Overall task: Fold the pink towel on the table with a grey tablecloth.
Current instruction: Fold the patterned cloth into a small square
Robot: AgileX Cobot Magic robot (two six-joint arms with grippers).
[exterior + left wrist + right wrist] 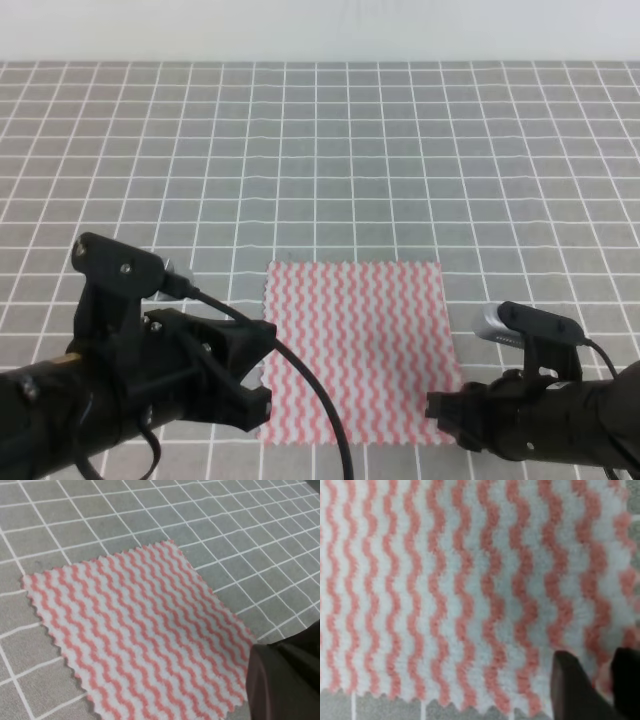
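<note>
The exterior high view looks down from above and behind both arms, facing forward across the table [320,150], whose grey gridded cloth runs to a pale strip at the top edge. The pink towel [358,345] lies low in this view, between the two arms. The left wrist view looks down at a slant from fairly near, showing most of the same towel [135,635] and the grid beyond it. The right wrist view looks almost straight down from very close, so the towel [450,590] fills nearly the whole picture, blurred, with only its bottom edge and part of its right edge shown.
</note>
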